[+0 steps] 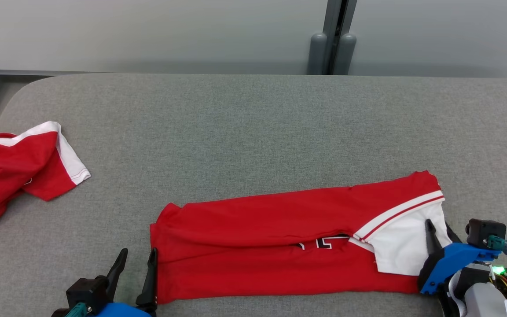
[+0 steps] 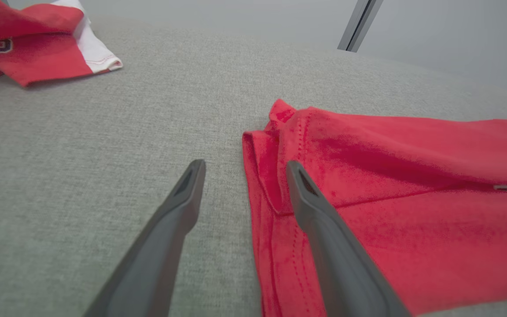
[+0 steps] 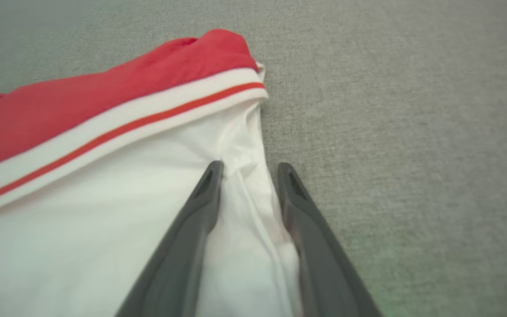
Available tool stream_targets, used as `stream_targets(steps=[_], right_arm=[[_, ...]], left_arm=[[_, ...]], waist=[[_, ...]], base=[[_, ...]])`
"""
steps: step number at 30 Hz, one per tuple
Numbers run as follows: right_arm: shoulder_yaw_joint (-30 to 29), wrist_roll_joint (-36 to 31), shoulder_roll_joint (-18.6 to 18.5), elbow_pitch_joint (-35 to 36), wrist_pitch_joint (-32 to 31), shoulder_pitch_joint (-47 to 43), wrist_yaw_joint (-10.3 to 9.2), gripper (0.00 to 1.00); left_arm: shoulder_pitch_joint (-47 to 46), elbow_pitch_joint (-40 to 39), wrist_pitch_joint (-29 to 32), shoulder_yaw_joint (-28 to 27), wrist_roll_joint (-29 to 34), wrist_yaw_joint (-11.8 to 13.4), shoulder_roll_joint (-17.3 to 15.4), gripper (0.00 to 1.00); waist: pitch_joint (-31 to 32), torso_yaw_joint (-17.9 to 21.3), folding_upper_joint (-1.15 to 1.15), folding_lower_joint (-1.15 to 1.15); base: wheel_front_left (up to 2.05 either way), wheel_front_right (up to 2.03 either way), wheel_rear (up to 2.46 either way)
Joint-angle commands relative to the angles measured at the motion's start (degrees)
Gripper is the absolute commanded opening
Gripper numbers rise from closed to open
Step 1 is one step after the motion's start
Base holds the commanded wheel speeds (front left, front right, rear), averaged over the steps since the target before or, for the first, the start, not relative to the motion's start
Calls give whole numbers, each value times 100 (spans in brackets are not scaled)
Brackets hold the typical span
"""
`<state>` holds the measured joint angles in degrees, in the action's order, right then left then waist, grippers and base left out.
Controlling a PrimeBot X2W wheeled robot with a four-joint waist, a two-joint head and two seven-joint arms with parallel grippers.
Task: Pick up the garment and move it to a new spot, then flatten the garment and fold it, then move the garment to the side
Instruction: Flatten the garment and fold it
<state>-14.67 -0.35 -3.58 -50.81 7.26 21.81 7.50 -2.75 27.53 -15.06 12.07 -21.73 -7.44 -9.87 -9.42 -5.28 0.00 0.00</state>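
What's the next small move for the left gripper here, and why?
Probably bring the left gripper, still open, clear of the garment at its hem. It is open, straddling that edge: one finger over red cloth, the other over the grey surface. The right gripper has white cloth bunched between its fingers at the far end.

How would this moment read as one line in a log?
shirt: folded lengthwise | left gripper: open, straddling hem | right gripper: pinching white fabric

The other red shirt [image 1: 11,171] at the left runs off the head view's edge. On the garment [image 1: 258,264], the black lettering [image 1: 321,243] lies mostly under a fold, unreadable.
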Motion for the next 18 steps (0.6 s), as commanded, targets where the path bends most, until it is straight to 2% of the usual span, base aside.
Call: stream_targets(steps=[1,3,7,12,14,18], right_arm=[[45,49,104,-355,-112,-299,-2,0],[-34,93,83,-334,105,-347,-6,0],[-431,23,-226,-110,505,-331,-15,0],[-873,-187,-240,397,730,-302,-3,0],[-816,-212,-191,600,765,-317,-3,0],[-299,95,-42,1065,795,-440,-2,0]], left_arm=[[-95,-1,-15,-10,-18,-7,-26,100],[-79,-1,-15,-29,-9,-7,-20,100],[-16,-10,-15,-20,34,-7,23,100],[67,27,-15,3,69,-7,72,100],[92,54,-15,20,87,-7,109,100],[123,114,-15,40,111,-7,170,100]], waist=[[25,41,0,0],[72,112,0,0],[192,273,0,0],[345,431,0,0],[407,468,0,0],[525,491,0,0]], base=[[0,0,0],[0,0,0],[0,0,0],[0,0,0],[0,0,0],[0,0,0]])
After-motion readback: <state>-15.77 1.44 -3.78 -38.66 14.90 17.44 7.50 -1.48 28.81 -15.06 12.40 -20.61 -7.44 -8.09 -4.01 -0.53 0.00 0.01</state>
